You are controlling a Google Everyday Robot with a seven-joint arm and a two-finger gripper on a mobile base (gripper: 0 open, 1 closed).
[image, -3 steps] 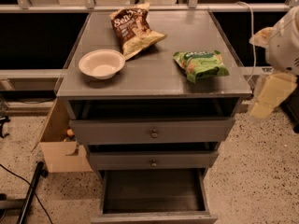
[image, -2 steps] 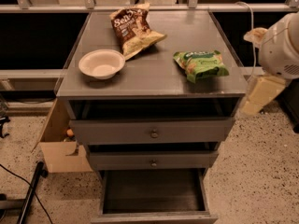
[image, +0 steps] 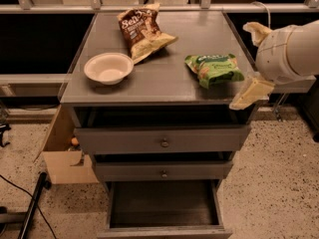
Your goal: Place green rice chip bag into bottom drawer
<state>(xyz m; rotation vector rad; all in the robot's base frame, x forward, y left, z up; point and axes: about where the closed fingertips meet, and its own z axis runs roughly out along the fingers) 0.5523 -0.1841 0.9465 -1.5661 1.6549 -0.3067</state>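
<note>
The green rice chip bag [image: 214,69] lies flat on the right side of the grey cabinet's top [image: 164,81]. My gripper [image: 244,66] hangs at the cabinet's right edge, just right of the bag and well above its height. Its cream fingers [image: 250,93] are spread apart, open and empty, one above and one below the white wrist. The bottom drawer [image: 162,205] is pulled out at the base of the cabinet and shows a plain dark inside with nothing in it.
A brown-and-yellow chip bag [image: 142,30] lies at the back of the top, and a white bowl [image: 108,67] sits at the left. Two shallower knobbed drawers [image: 163,142] stand slightly open. A cardboard box [image: 62,156] and cables [image: 30,210] lie on the floor at the left.
My gripper has moved left and a little down, from off to the right of the cabinet to its right edge beside the green bag. Nothing else moved.
</note>
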